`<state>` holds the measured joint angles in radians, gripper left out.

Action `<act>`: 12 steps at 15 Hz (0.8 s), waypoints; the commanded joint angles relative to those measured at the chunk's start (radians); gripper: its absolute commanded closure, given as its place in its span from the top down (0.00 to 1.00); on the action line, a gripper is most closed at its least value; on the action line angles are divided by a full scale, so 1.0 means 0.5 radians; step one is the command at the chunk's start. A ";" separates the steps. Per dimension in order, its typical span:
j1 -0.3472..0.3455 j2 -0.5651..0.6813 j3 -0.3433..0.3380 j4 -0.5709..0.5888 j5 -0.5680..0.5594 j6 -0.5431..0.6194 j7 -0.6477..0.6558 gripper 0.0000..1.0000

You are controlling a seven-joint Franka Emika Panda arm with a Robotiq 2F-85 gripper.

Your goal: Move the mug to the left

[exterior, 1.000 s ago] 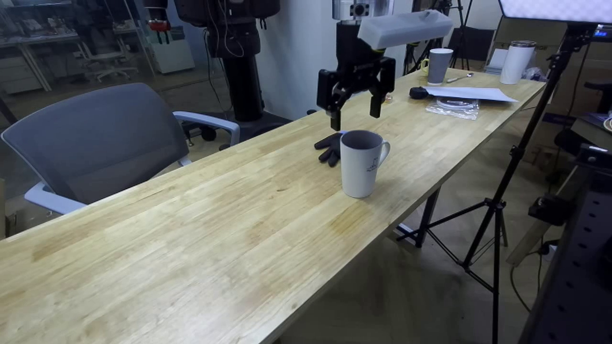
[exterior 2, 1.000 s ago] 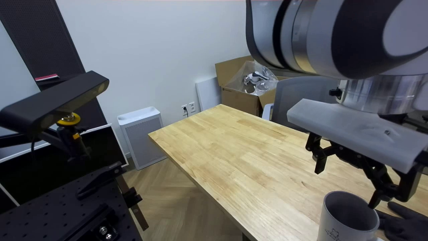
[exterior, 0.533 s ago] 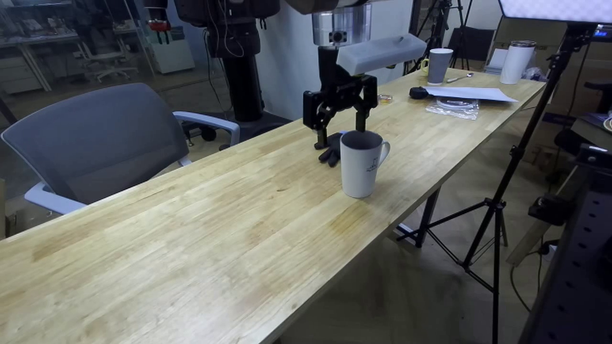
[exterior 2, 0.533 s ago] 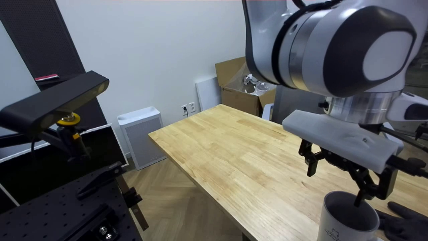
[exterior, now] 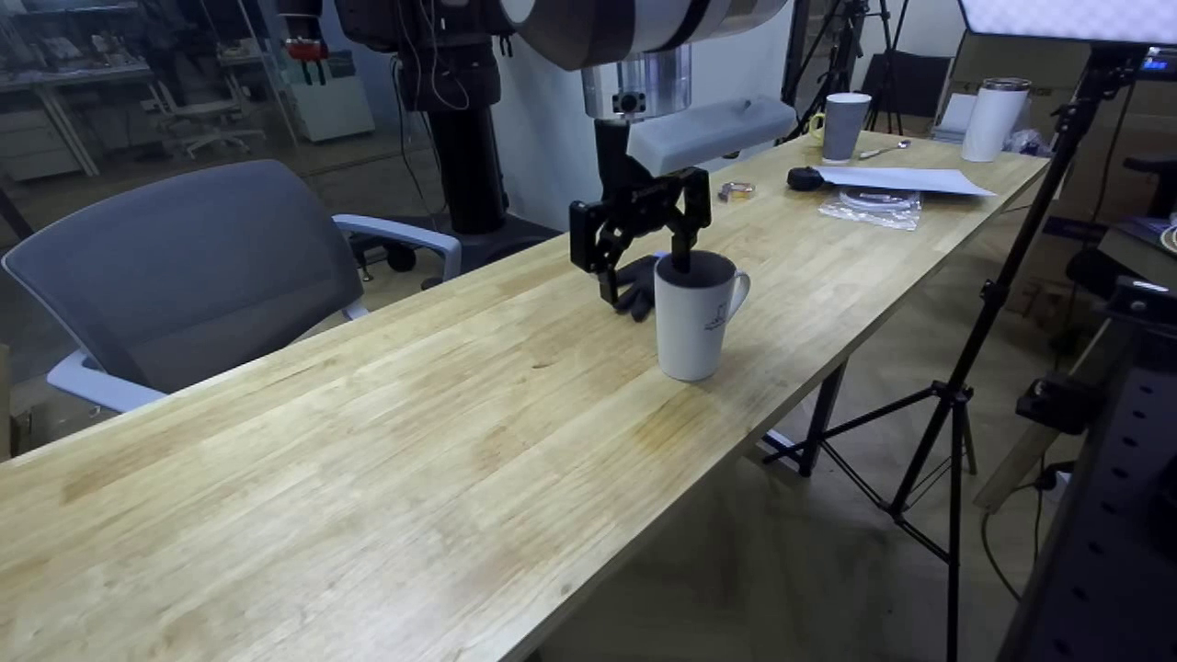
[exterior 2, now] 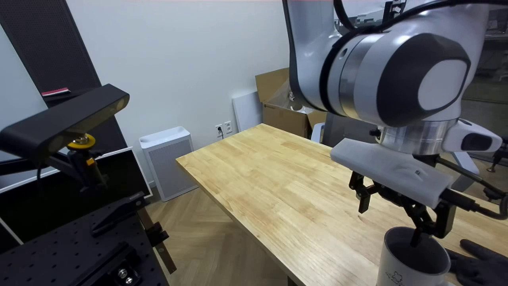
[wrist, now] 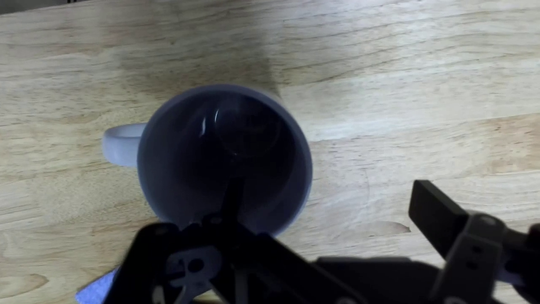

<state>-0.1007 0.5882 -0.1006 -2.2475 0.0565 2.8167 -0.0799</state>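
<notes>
Fingers [exterior: 608,283] number two on the one gripper [exterior: 645,283] in an exterior view, and they stand wide apart: one is over or in the mouth of the mug [exterior: 680,333], the other outside it. The mug, with its single handle [exterior: 746,287], stands upright on the wooden table [exterior: 368,441], near the long edge. One dark glove [exterior: 633,299] lies just behind it, partly hidden. Farther along the table are one grey cup [exterior: 843,131], one white tumbler [exterior: 991,126], one spoon [exterior: 883,150], one sheet of paper [exterior: 906,179] and one clear bag [exterior: 878,211]. One mesh-backed chair [exterior: 193,267] stands beside the table.

In an exterior view with one arm [exterior 2: 408,79] across the upper right, one cardboard box [exterior 2: 281,119], two wall sockets [exterior 2: 228,127] and one white floor unit [exterior 2: 168,167] show beyond the table. The mug, cut off by the bottom edge, bears one small drawing [exterior 2: 395,277]. One finger is at its mouth; how deep it reaches I cannot tell.

In the wrist view, one mug is seen from above, its handle toward the left. Two fingers show with a broad gap, part of the mug's rim between them and the outer finger well apart from it. One blue patch [wrist: 96,291] shows at the bottom edge.
</notes>
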 commanded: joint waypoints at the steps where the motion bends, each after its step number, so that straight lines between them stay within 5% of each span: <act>1: 0.029 0.046 -0.029 0.055 -0.045 -0.007 0.102 1.00; 7: 0.049 0.090 -0.068 0.063 -0.054 0.003 0.142 1.00; 8: 0.055 0.097 -0.074 0.063 -0.058 0.007 0.148 0.75; 12: 0.070 0.113 -0.099 0.070 -0.069 -0.007 0.178 0.51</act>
<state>-0.0853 0.6294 -0.1299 -2.2363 0.0448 2.8171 -0.0464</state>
